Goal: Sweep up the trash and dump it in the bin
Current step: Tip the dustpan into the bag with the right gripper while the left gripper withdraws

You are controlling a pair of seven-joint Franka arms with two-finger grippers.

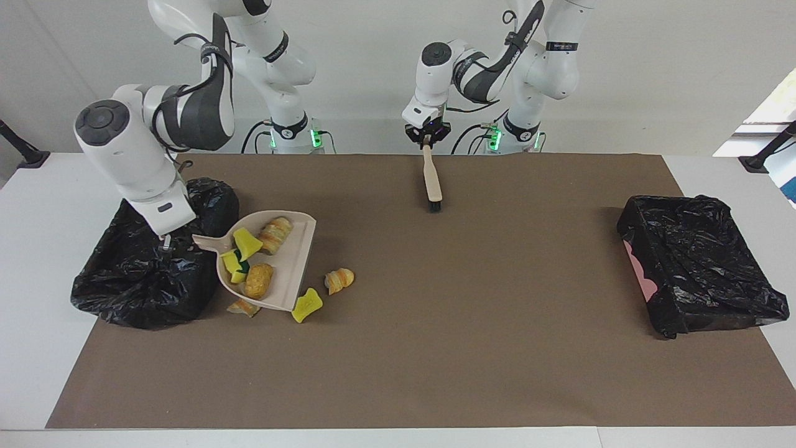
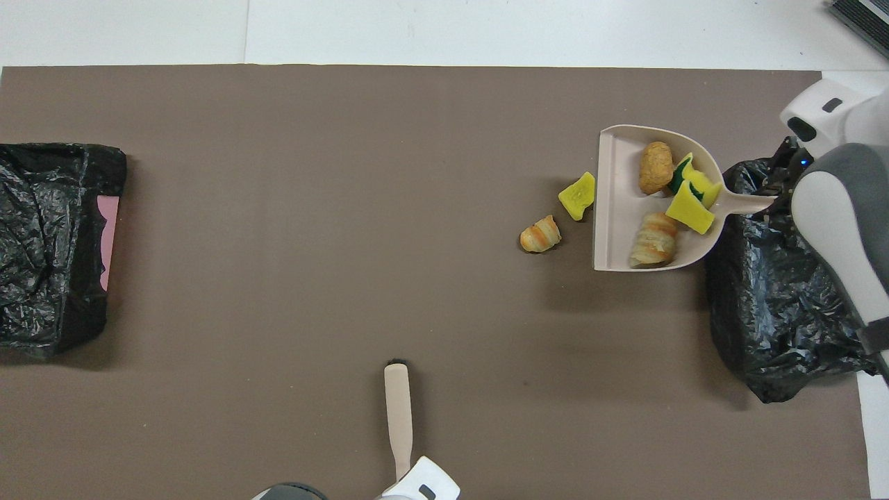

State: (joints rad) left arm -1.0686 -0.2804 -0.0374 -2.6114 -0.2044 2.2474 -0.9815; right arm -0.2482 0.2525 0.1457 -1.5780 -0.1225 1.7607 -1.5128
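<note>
While the dustpan (image 1: 273,261), holding four scraps (image 1: 258,280), is gripped by the right tool (image 1: 166,244) beside the bin (image 1: 143,274), three scraps (image 1: 339,280) are left on the table (image 1: 435,348). The brush (image 1: 432,180) is being released by the left tool (image 1: 426,142), well apart; sweeping is judged unfinished, but the brush is not being brought over to them.

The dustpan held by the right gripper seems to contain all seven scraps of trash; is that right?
Not quite: the facing view shows the dustpan, held by the right gripper, containing only four scraps; one yellow chunk and two pastry lumps lie on the mat.
</note>
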